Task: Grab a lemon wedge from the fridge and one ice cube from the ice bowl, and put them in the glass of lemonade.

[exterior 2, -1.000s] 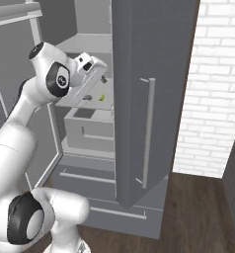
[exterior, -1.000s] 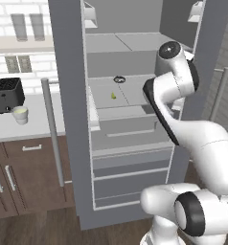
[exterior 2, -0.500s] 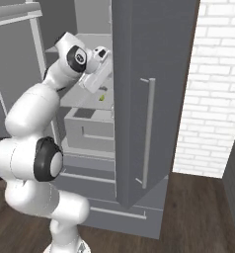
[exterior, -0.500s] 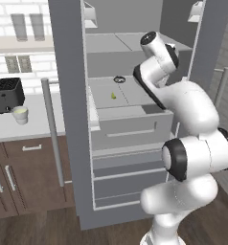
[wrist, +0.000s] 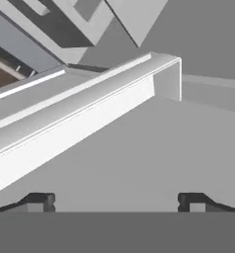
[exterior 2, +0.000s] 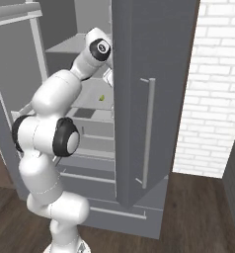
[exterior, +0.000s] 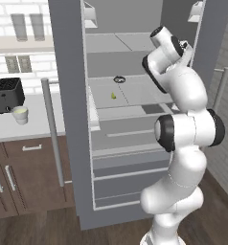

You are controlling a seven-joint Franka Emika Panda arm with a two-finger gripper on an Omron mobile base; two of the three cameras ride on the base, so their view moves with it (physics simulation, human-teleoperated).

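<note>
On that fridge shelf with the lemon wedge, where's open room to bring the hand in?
Bare shelf lies all around the lemon wedge, forward to the shelf edge and right toward the arm. Behind it, the small dark ring takes the rear. The open gripper holds nothing.

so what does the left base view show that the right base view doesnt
Left base view alone: the black toaster on the counter, the glass of lemonade in front of it, the brown cabinets below, and a small dark ring on a fridge shelf.
Right base view alone: the outer face of the open right fridge door.
Both: the open fridge, and the lemon wedge on a middle shelf.
</note>
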